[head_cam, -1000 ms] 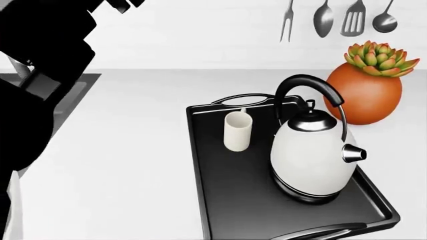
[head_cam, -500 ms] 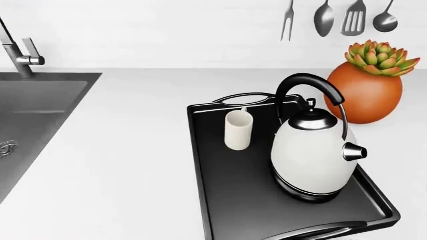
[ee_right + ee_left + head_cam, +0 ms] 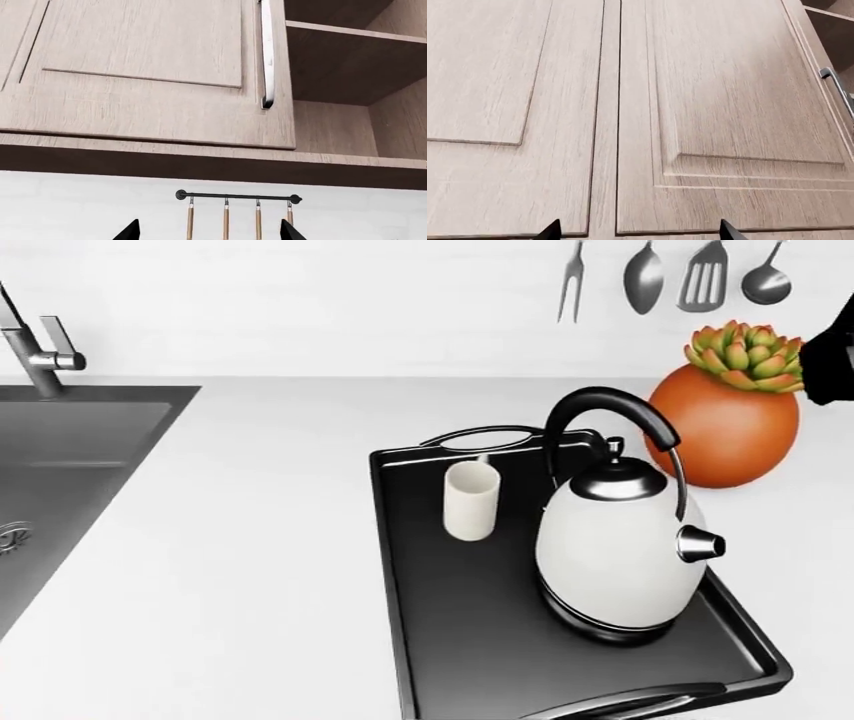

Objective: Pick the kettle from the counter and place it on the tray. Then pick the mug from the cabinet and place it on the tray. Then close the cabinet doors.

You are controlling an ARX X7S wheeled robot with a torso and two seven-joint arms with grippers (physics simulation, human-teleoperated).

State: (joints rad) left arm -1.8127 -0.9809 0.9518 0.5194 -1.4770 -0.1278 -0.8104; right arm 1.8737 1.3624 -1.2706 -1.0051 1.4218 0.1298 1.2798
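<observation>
Two of three steps done: kettle (image 3: 618, 565) and mug (image 3: 471, 501) stand on tray (image 3: 454, 640), well below your end effectors. Both end effectors (image 3: 637, 231) (image 3: 208, 231) spread apart, empty; cabinet door (image 3: 153, 75) ahead remains for you.

Spread claw (image 3: 639, 232) faces wooden cabinet doors (image 3: 720, 115), bar handle (image 3: 837, 90).

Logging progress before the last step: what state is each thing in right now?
kettle: upright on the tray, lid on.
mug: upright on the tray, apart from the kettle.
cabinet door: near shut; shelves exposed beside it.
left gripper: open, facing the doors.
right gripper: open, empty.
sink: faucet not running.
</observation>
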